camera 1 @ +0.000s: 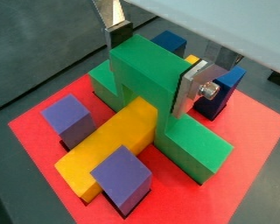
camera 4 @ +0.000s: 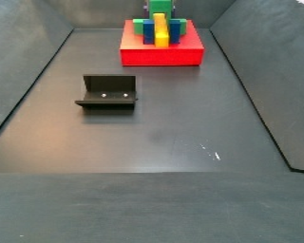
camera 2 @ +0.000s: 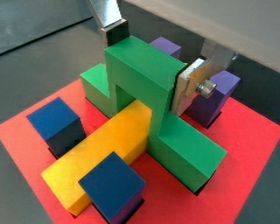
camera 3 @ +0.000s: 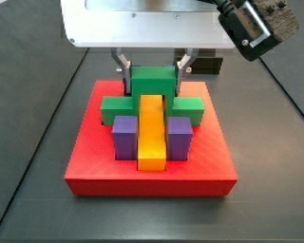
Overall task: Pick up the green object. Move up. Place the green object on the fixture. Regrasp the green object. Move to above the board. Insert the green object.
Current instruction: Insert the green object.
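The green object point(camera 1: 149, 74) stands on the red board point(camera 1: 254, 118), bridging the long yellow bar point(camera 1: 108, 144), with its side cubes down at board level. It shows in the same place in the other views point(camera 2: 143, 74) point(camera 3: 152, 84) point(camera 4: 160, 11). My gripper point(camera 1: 154, 63) is right over the board, its silver fingers point(camera 1: 192, 87) pressed against the two sides of the green central cube. The gripper also shows in a wrist view point(camera 2: 152, 59) and a side view point(camera 3: 152, 66). The dark fixture point(camera 4: 107, 92) stands empty on the floor, well away from the board.
Blue blocks point(camera 1: 166, 42) and purple blocks point(camera 1: 66, 118) stand on the board at both sides of the yellow bar, close to the green object. Sloped dark walls point(camera 4: 28, 85) ring the floor.
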